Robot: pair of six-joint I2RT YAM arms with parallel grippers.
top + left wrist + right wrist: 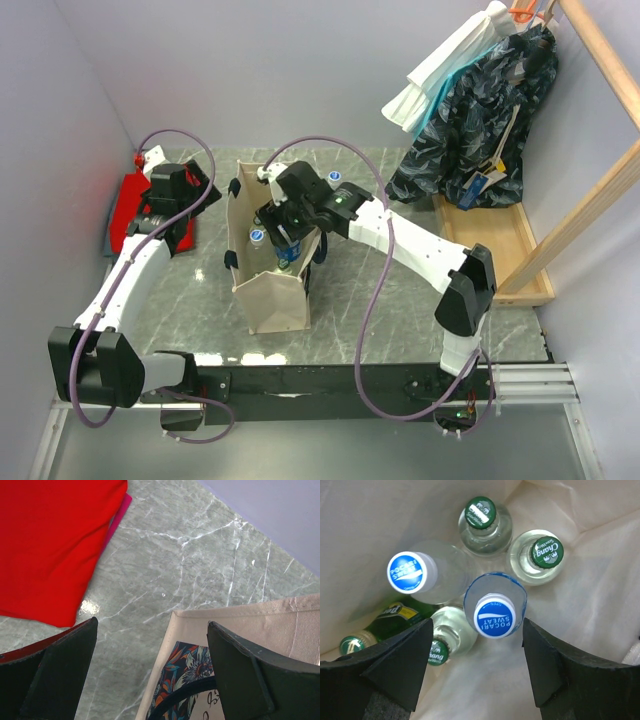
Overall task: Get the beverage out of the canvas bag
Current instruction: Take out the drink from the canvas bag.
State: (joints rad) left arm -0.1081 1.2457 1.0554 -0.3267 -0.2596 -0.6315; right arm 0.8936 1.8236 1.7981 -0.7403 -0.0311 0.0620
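Six bottles (pixel 493 615) sit inside the canvas bag (pixel 590 580).

Wide-spread gripper (pixel 476 630) over capped bottles (pixel 410 572) in canvas bag (pixel 600 565)

The grey marble table (pixel 200 310) bears the upright canvas bag (pixel 278 300) and a red folded cloth (pixel 122 210).
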